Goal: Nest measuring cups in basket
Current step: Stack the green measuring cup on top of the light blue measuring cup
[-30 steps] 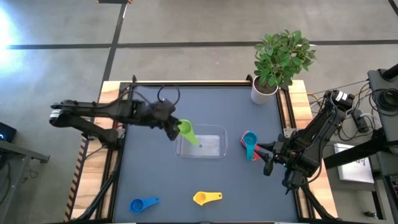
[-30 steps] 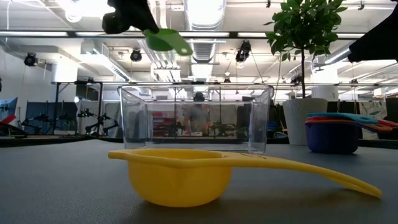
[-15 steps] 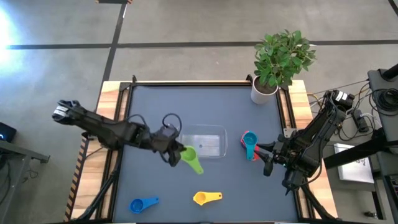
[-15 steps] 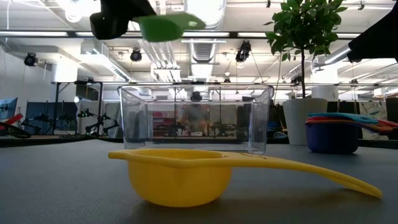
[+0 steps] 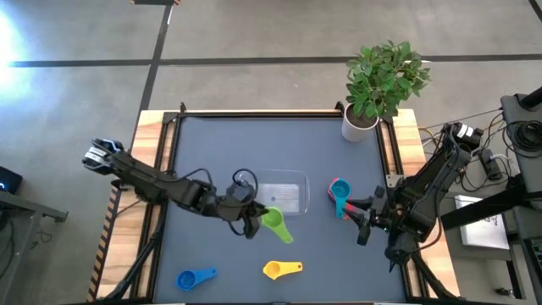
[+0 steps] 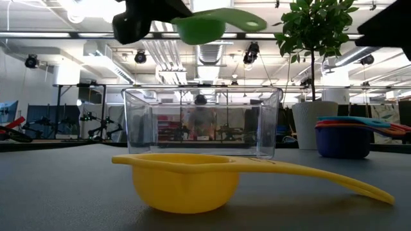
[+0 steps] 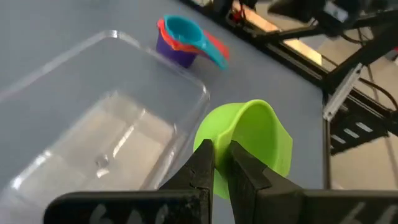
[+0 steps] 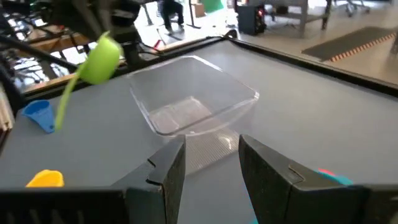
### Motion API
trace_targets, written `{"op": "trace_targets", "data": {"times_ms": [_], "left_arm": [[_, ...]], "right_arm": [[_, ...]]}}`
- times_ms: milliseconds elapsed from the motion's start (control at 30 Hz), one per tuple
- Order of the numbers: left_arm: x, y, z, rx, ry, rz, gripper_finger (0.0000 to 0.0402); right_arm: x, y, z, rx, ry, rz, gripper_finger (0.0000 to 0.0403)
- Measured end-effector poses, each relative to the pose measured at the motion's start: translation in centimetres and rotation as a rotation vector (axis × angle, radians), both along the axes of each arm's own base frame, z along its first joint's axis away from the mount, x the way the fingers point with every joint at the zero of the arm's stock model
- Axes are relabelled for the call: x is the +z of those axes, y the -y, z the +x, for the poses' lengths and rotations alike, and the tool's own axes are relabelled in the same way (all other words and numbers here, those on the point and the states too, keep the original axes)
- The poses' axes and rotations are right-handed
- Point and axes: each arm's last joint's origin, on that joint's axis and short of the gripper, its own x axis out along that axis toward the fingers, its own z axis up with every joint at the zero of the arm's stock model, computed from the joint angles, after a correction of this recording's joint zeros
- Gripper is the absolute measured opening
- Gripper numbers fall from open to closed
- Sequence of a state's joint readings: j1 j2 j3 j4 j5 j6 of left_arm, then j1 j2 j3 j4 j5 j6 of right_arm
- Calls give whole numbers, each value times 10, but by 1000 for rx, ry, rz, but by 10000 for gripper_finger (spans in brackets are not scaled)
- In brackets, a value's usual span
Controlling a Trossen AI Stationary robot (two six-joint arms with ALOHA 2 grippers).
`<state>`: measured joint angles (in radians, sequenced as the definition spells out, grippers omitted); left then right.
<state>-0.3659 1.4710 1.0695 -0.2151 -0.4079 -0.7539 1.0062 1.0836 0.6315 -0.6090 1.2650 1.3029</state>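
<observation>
The green cup [image 5: 274, 222] is being gripped by its rim in the clenched left claw [image 5: 252, 222] and carried in the air just off the near edge of the basket [image 5: 289, 183], handle pointing away from the claw. The right claw [image 5: 364, 222], part-open and empty, is waiting beyond the stacked cups [image 5: 340, 196]. The dark counter [image 5: 212, 152] is being lit by ceiling lamps.

Robotics lab: ceiling ducts [image 6: 205, 25], distant workbenches [image 6: 58, 125].
</observation>
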Motion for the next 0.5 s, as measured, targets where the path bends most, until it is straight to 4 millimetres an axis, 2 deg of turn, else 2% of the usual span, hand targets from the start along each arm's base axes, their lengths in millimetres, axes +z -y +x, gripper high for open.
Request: {"op": "trace_targets", "data": {"times_ms": [300, 500], "left_arm": [[12, -2, 17, 129, 86, 192, 6], [17, -3, 26, 232, 103, 276, 6]], "right_arm": [[15, -20, 32, 93, -10, -252, 137], [13, -22, 47, -17, -42, -471, 137]]}}
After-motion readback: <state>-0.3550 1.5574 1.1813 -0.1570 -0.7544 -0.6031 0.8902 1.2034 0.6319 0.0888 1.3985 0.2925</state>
